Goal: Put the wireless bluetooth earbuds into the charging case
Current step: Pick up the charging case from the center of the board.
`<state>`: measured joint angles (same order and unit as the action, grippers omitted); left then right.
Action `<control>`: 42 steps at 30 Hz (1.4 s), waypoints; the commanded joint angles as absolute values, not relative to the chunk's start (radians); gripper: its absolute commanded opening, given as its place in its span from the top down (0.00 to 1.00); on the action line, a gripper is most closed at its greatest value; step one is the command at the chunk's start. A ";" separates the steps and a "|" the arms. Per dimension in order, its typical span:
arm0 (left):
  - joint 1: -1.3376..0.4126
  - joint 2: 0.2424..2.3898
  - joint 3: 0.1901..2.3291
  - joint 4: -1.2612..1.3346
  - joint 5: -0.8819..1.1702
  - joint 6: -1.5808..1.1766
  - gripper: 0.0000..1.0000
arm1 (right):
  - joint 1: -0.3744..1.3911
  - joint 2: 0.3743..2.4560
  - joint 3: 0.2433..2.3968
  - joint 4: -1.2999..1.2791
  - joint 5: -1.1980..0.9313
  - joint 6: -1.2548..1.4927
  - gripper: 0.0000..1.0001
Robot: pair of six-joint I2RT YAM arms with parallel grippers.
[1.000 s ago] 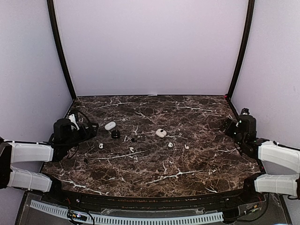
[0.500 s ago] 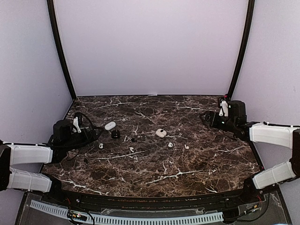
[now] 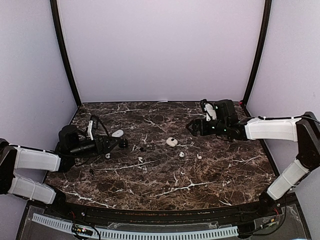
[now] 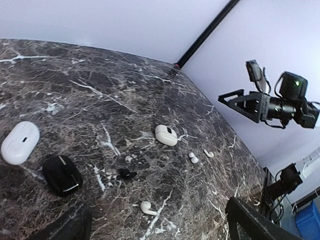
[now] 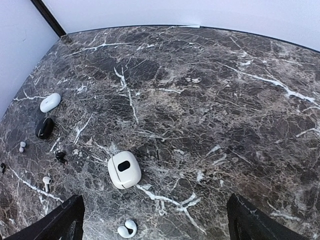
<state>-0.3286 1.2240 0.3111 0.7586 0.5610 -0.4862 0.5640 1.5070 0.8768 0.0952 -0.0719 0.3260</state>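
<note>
Several tiny white earbuds lie on the marble table [image 3: 165, 180]: one by the left gripper [image 3: 107, 155], one with a stem [image 3: 140, 159], a clip-shaped one [image 3: 182, 154] and one further right [image 3: 199, 157]. A small black earbud [image 3: 142, 148] lies between them. A white case with a black spot [image 3: 171, 142] sits mid-table, and also shows in the right wrist view [image 5: 124, 169]. My left gripper [image 3: 116, 143] is open and empty, low beside the black case [image 3: 123, 143]. My right gripper [image 3: 192, 127] is open and empty, right of and beyond the white case.
A white oval case [image 3: 117, 133] lies behind the black case; both show in the left wrist view, the oval case [image 4: 20, 142] and the black case [image 4: 62, 175]. Black frame posts [image 3: 64, 55] and pale walls enclose the table. The clip-shaped earbud [image 5: 126, 229] lies between the right fingers' view.
My right arm has swung in from the table's right edge towards the middle. My left gripper has reached right, up to the black and white cases.
</note>
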 commanded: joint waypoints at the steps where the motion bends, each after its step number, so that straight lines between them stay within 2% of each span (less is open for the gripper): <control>1: -0.354 1.229 0.287 0.843 0.606 -0.379 0.04 | 0.626 1.585 0.964 0.045 -0.007 0.255 0.01; 5: -0.356 1.205 0.288 0.812 0.553 -0.356 0.05 | 0.677 1.695 1.053 -0.009 0.024 0.207 0.07; 13: -0.358 1.143 0.261 0.817 0.498 -0.338 0.05 | 0.783 1.882 1.227 -0.117 0.132 0.139 0.08; 27: -0.362 1.168 0.272 0.828 0.517 -0.346 0.07 | 0.810 2.033 1.308 -0.115 0.086 0.169 0.09; 33: -0.361 1.173 0.274 0.828 0.523 -0.349 0.07 | 0.810 2.070 1.325 -0.123 0.070 0.171 0.21; 38: -0.361 1.178 0.278 0.826 0.523 -0.347 0.07 | 0.810 2.077 1.328 -0.125 0.068 0.163 0.27; 42: -0.361 1.180 0.278 0.826 0.523 -0.344 0.07 | 0.810 2.081 1.335 -0.121 0.084 0.161 0.28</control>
